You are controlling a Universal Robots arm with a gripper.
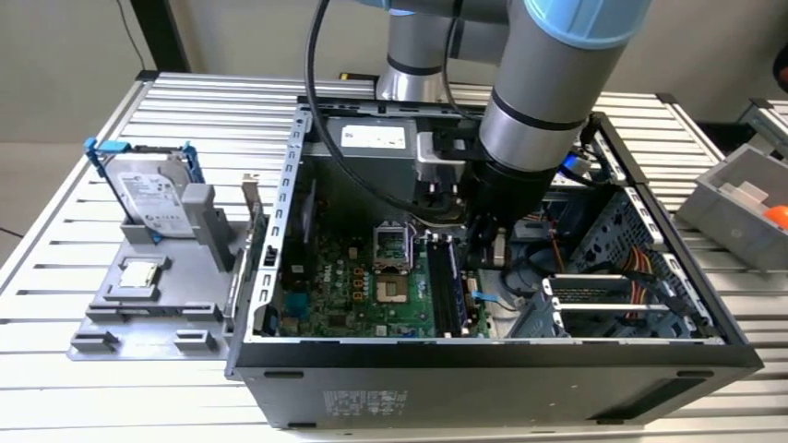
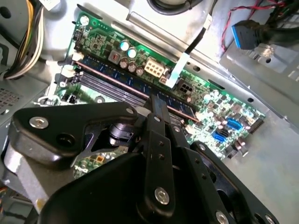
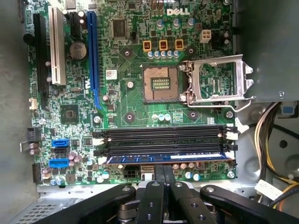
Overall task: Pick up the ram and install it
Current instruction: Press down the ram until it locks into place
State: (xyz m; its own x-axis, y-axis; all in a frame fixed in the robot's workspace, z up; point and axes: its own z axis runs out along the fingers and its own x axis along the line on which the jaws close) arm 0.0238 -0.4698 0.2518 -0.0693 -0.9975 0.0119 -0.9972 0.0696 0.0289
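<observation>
While the ram [image 3: 163,157] sits in its slot, pincer [image 3: 163,171] narrow just above, hard drive [image 1: 154,198] outside the case.

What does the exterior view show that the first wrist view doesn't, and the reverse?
Exterior view only: the hard drive and processor chip on a grey stand outside the case, plus the arm. First wrist view only: the empty CPU socket face-on with its frame open. Both: the ram in a motherboard slot, the gripper at it.

Print in view, little of it legible

I'm seeing white lettering on the motherboard [image 3: 177,11]; I'm finding labels on the hard drive [image 1: 154,198], power supply [image 1: 373,137] and case [image 1: 369,403] unreadable.
</observation>
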